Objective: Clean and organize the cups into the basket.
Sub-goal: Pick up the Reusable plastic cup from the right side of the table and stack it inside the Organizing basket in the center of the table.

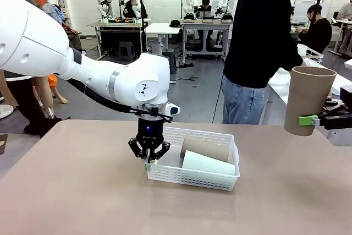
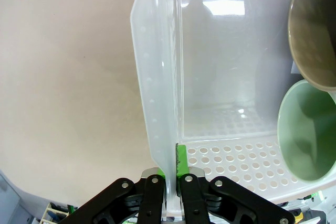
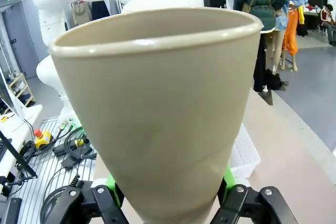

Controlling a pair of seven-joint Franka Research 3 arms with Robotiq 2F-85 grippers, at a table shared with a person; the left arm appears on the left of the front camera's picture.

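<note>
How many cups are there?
3. A brown cup and a mint green cup lie side by side in the white basket on the table. A second brown cup is held upright in the right fingers, above the table's right side. None seems hidden.

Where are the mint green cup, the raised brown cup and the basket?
mint green cup (image 1: pixel 209 164), front view, its side wall.
raised brown cup (image 1: pixel 308 100), front view, mid side wall.
basket (image 1: pixel 192 179), front view, near mesh wall.
</note>
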